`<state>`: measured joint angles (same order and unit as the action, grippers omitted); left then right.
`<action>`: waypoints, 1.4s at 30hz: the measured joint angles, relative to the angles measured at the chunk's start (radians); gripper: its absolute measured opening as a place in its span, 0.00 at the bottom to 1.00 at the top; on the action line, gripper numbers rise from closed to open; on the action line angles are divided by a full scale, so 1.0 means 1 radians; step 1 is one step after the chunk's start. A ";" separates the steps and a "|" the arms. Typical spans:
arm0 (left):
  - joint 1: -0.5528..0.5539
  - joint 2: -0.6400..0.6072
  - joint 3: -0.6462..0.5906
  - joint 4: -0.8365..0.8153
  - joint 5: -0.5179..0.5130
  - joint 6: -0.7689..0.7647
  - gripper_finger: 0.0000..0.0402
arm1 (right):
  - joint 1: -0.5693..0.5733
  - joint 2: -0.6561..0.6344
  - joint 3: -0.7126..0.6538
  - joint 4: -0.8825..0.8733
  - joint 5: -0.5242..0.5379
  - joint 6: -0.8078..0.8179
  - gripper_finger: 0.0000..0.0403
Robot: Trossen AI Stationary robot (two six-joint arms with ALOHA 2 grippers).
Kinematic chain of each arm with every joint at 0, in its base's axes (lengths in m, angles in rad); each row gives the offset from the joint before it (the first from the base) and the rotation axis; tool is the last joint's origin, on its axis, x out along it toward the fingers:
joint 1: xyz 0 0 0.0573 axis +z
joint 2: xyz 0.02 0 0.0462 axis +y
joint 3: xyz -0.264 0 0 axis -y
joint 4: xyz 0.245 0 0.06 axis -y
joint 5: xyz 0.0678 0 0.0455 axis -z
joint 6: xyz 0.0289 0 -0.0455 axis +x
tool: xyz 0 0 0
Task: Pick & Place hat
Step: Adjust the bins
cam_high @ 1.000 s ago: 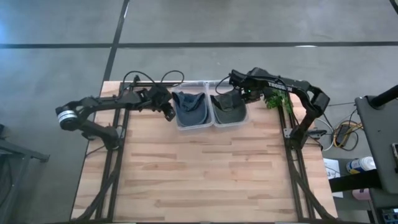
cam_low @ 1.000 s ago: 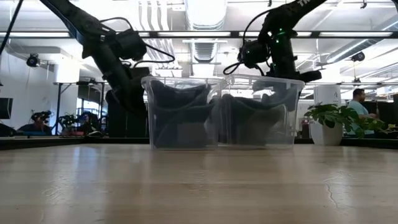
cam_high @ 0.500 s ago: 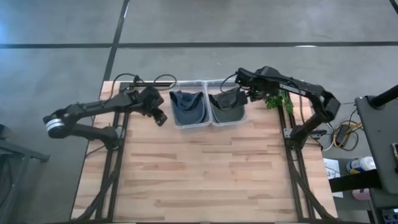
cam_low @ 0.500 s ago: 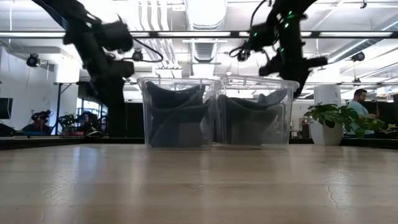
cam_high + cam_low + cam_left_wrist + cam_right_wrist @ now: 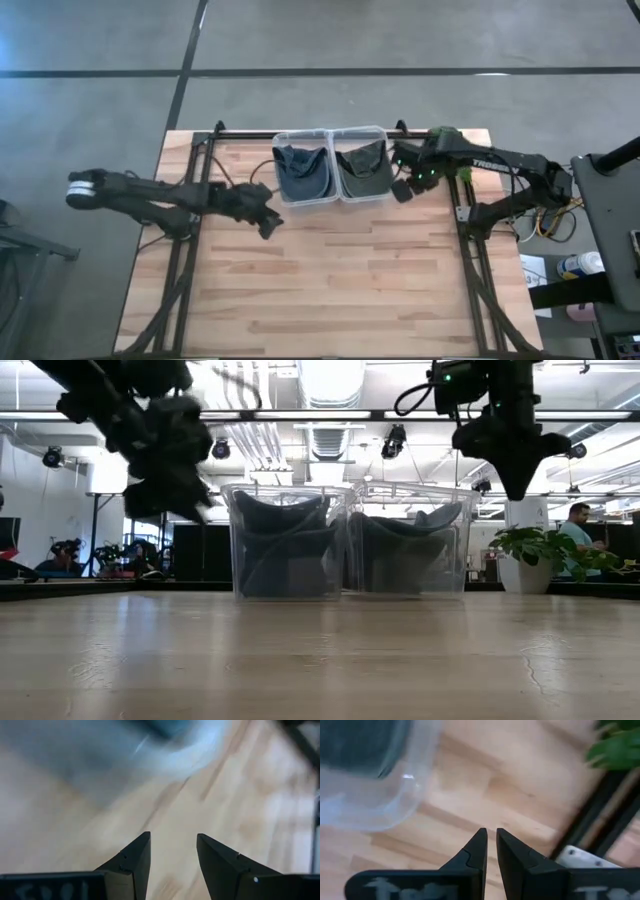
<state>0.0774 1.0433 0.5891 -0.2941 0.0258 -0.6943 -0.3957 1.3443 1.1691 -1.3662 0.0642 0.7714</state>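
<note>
Both dark fabric hats (image 5: pixel 304 170) sit in the two clear plastic bins (image 5: pixel 330 133) at twelve o'clock. The left gripper (image 5: pixel 268 222), partly open and empty, and the right gripper (image 5: pixel 403 190), nearly closed and empty, hang beside them; placing looks finished, retreat likely next.

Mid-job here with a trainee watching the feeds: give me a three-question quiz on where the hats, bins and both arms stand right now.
1. True or false: each of the two clear bins holds a hat.
2. Which arm's jaws stand open? A) left B) right C) both
3. Fill in: the green plant stands at the table's far ____ corner, as seen from above.

Key
1. True. The left bin holds the blue hat, the right bin the dark grey hat.
2. A. The left gripper is open and holds nothing, above bare wood near the left bin. The right gripper is nearly shut and holds nothing, beside the right bin.
3. Right: the plant.
</note>
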 joint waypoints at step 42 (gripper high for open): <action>0.057 0.101 0.030 0.055 -0.278 0.166 0.38 | 0.241 0.229 0.152 0.244 -0.024 0.005 0.10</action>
<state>0.1344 1.1439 0.6189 -0.2390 -0.2526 -0.5286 -0.1551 1.5734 1.3212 -1.1221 0.0401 0.7762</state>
